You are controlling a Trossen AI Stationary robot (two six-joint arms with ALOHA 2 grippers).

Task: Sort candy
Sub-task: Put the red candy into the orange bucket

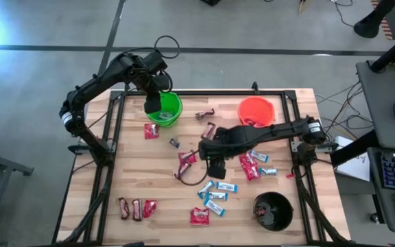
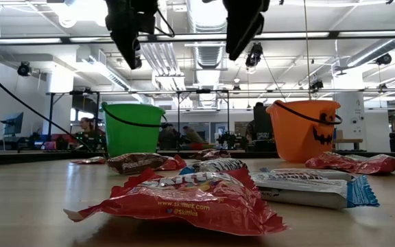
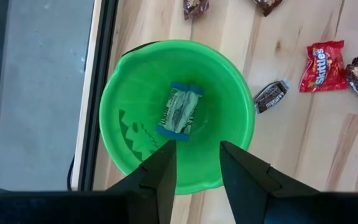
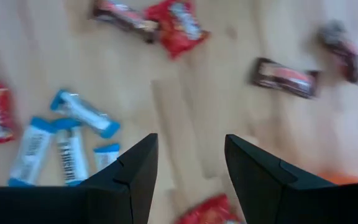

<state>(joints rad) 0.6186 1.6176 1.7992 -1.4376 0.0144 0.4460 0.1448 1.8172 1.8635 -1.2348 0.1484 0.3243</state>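
- Over at about 11 o'clock on the table (image 1: pixel 149 192) stands the green bucket (image 1: pixel 164 110), and one light-blue-and-white bar (image 3: pixel 180 111) lies flat on its bottom. Seen from the left wrist camera, its long axis runs nearly toward the fingers, tipped a little to one side.
- The left gripper (image 3: pixel 196 163) hangs right above that bucket, fingers parted with a clear gap and nothing between them; the bar lies below, untouched.
- The right gripper (image 4: pixel 187 163) hovers near the table's centre, its fingers partly open and empty, touching no sweet.
- Around 5 o'clock from the centre sits a cluster of blue-and-white bars (image 1: pixel 217 195), lying at mixed angles, mostly slanting across the boards.
- Flat red packets are scattered: one (image 1: pixel 151 131) just at 6 o'clock of the green bucket, one (image 1: pixel 199 217) near the front edge, another pair (image 1: pixel 249 167) at 3 o'clock of the right gripper.
- Dark brown bars (image 1: pixel 130 208) lie side by side at 7 o'clock, their long axes pointing front to back.
- The orange bucket (image 1: pixel 256 111) stands at 1 o'clock, the black bucket (image 1: pixel 273 210) at 5 o'clock.
- From table height a red Skittles packet (image 2: pixel 184 199) lies closest, long axis crosswise.
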